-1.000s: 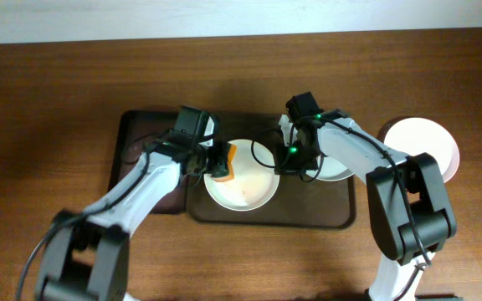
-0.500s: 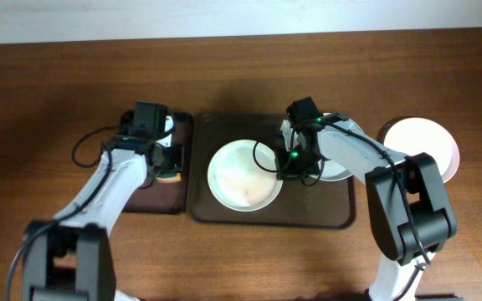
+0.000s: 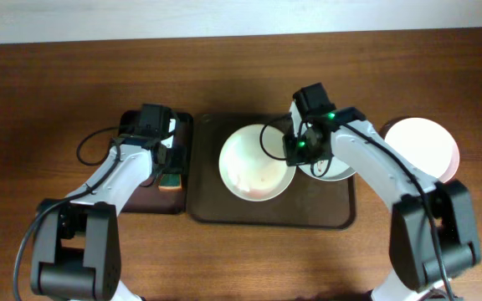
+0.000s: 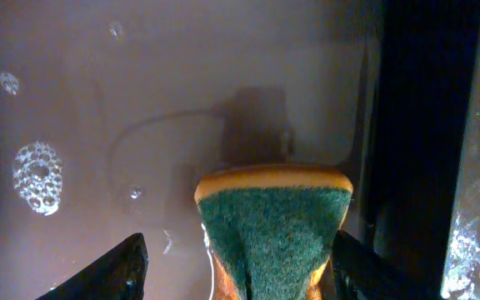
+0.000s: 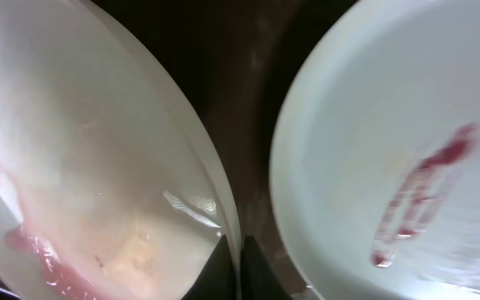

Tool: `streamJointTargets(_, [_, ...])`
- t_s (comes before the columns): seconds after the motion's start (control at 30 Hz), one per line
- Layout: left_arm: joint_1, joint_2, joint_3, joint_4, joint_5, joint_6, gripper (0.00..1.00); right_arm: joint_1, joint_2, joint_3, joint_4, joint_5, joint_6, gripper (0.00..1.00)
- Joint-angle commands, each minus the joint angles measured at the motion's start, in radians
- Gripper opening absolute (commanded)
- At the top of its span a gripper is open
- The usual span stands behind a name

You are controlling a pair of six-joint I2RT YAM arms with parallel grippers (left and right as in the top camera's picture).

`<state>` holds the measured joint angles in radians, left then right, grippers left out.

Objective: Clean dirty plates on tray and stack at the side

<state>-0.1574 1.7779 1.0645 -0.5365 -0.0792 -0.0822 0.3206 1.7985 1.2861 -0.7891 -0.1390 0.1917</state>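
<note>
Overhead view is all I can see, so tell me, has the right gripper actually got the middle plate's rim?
Observer: Yes. The right wrist view shows the right gripper closed on the middle plate, with the rim pinched between its fingers.
Operator: Is the plate under that arm dirty?
Observer: Yes, the other plate has a dark-red smear.
Operator: Is the left gripper holding the sponge?
Observer: No. The left gripper is open, with a gap between one finger and the sponge.
</note>
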Motion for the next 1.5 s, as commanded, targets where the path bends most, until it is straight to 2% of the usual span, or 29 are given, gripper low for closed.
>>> streamJointTargets(0.0, [0.003, 0.052, -0.001, 0.011, 0.061, 0.008, 0.68, 0.028, -0.077, 0.018, 0.010, 0.241, -0.077, 0.04])
streamJointTargets(0.1, [0.003, 0.080, -0.001, 0.031, 0.100, 0.008, 0.59, 0.087, -0.097, 0.020, 0.019, 0.475, -0.091, 0.04])
streamJointTargets(0.2, [0.003, 0.082, -0.001, 0.031, 0.121, 0.008, 0.55, 0.140, -0.100, 0.021, 0.035, 0.550, -0.090, 0.04])
streamJointTargets(0.23, [0.003, 0.082, -0.001, 0.036, 0.120, 0.008, 0.41, 0.165, -0.101, 0.023, 0.045, 0.589, -0.089, 0.04])
streamJointTargets(0.3, [0.003, 0.082, 0.000, 0.056, 0.113, 0.009, 0.00, 0.196, -0.111, 0.025, 0.049, 0.649, -0.087, 0.04])
streamJointTargets(0.43, [0.025, 0.072, 0.054, 0.039, 0.098, 0.009, 0.00, 0.196, -0.172, 0.027, 0.071, 0.675, -0.087, 0.04])
streamJointTargets(0.47, [0.032, 0.067, 0.068, 0.021, 0.098, 0.009, 0.08, 0.196, -0.197, 0.027, 0.076, 0.679, -0.087, 0.04])
streamJointTargets(0.5, [0.034, 0.065, 0.073, -0.006, 0.100, 0.008, 0.44, 0.196, -0.213, 0.027, 0.074, 0.679, -0.087, 0.04])
streamJointTargets(0.53, [0.034, 0.065, 0.073, -0.031, 0.102, 0.008, 0.54, 0.196, -0.222, 0.027, 0.074, 0.679, -0.087, 0.04])
streamJointTargets(0.67, [0.033, 0.066, 0.068, -0.180, 0.102, 0.008, 0.60, 0.201, -0.237, 0.027, 0.071, 0.685, -0.087, 0.04])
streamJointTargets(0.77, [0.033, 0.066, 0.061, -0.189, 0.102, 0.008, 0.59, 0.247, -0.237, 0.027, 0.071, 0.757, -0.087, 0.04])
streamJointTargets(0.8, [0.033, 0.066, 0.061, -0.183, 0.102, 0.009, 0.50, 0.261, -0.237, 0.027, 0.071, 0.764, -0.087, 0.04])
streamJointTargets(0.83, [0.033, 0.066, 0.061, -0.180, 0.102, 0.009, 0.37, 0.274, -0.237, 0.027, 0.071, 0.765, -0.087, 0.04])
streamJointTargets(0.87, [0.033, 0.066, 0.061, -0.179, 0.101, 0.009, 0.10, 0.281, -0.237, 0.027, 0.070, 0.766, -0.087, 0.04])
streamJointTargets(0.9, [0.033, 0.066, 0.061, -0.180, 0.101, 0.008, 0.00, 0.284, -0.237, 0.027, 0.069, 0.766, -0.087, 0.04])
streamJointTargets(1.03, [0.034, 0.066, 0.061, -0.180, 0.098, 0.009, 0.00, 0.284, -0.237, 0.027, 0.045, 0.882, -0.087, 0.04])
streamJointTargets(1.1, [0.034, 0.066, 0.066, -0.182, 0.098, 0.009, 0.25, 0.284, -0.237, 0.027, 0.044, 0.900, -0.088, 0.04])
streamJointTargets(1.13, [0.034, 0.064, 0.074, -0.190, 0.098, 0.009, 0.30, 0.285, -0.237, 0.027, 0.044, 0.900, -0.088, 0.04])
streamJointTargets(1.3, [0.034, -0.008, 0.131, -0.225, 0.100, 0.008, 0.51, 0.288, -0.237, 0.027, 0.048, 0.905, -0.078, 0.04])
streamJointTargets(1.4, [0.034, -0.053, 0.132, -0.229, 0.102, 0.008, 0.69, 0.287, -0.237, 0.027, 0.086, 0.964, -0.076, 0.04])
streamJointTargets(1.47, [0.034, -0.056, 0.131, -0.243, 0.102, 0.008, 0.74, 0.287, -0.239, 0.027, 0.098, 0.966, -0.074, 0.04])
